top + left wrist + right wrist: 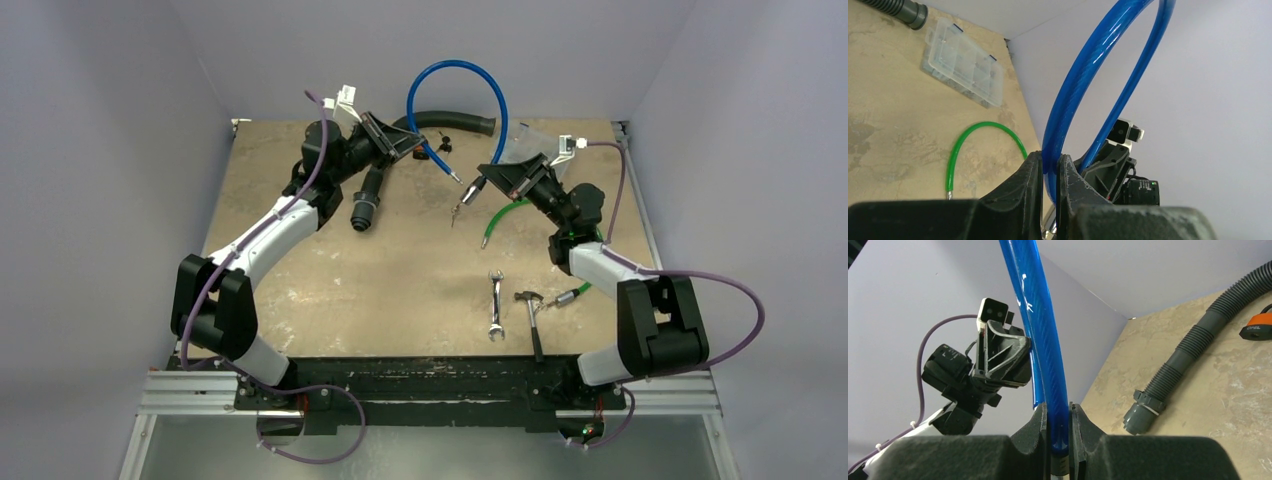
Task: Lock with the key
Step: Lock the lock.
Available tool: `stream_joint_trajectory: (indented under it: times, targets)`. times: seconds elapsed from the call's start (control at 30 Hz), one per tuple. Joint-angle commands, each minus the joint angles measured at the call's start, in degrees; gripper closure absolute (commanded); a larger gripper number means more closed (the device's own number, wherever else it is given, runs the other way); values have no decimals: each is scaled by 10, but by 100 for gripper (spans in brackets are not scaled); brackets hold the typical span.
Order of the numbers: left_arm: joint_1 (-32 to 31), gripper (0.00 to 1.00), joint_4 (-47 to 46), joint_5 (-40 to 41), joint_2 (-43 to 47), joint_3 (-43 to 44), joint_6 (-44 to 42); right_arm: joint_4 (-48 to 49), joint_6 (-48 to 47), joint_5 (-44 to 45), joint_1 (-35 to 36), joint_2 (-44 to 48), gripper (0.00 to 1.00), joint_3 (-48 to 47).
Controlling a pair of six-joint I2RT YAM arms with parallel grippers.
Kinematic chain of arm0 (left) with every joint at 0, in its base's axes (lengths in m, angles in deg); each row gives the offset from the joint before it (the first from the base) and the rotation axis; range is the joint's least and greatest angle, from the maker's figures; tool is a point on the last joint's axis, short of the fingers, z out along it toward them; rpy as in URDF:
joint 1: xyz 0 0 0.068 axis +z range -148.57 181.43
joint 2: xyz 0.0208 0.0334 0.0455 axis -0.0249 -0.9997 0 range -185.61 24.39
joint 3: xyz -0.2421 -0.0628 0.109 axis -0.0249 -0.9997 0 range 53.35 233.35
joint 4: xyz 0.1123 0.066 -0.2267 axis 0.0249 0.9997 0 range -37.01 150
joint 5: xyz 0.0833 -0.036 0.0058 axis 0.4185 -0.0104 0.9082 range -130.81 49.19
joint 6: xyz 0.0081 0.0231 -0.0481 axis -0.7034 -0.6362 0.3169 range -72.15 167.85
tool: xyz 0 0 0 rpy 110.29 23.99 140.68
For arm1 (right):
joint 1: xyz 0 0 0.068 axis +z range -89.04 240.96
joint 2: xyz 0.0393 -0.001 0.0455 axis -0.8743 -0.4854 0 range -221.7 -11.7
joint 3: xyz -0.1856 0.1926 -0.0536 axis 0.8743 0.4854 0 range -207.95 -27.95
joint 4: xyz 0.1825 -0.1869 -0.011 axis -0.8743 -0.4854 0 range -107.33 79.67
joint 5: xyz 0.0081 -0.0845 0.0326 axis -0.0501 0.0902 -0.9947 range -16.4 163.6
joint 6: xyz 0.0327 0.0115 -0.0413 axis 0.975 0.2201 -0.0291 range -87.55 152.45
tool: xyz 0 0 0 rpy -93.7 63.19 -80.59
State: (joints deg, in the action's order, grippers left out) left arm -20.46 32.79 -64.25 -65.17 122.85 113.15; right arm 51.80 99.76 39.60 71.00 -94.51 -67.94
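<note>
toward twelve o'clock on the table (400, 290), the blue cable lock (480, 75) arches up between both arms. the left gripper (420, 148) is clamped on the arch's seven o'clock leg, and the right gripper (482, 182) pinches its five o'clock leg. the cable looks springy: if either narrow grip slips, an end could whip free and the ends miss mating. a small dangling piece, probably the key (457, 210), could swing, but well above the green cable (497, 218).
</note>
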Motion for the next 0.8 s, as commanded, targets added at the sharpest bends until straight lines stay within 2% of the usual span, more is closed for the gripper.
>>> stream_joint_trajectory:
  times: [0.0, 0.77]
  targets:
    - [-8, 100, -75, -19, 21, 1, 26, 13, -6, 21, 7, -5, 100, -10]
    - [-18, 100, -56, 7, 8, -10, -1, 53, 36, 17, 11, -7, 100, -7]
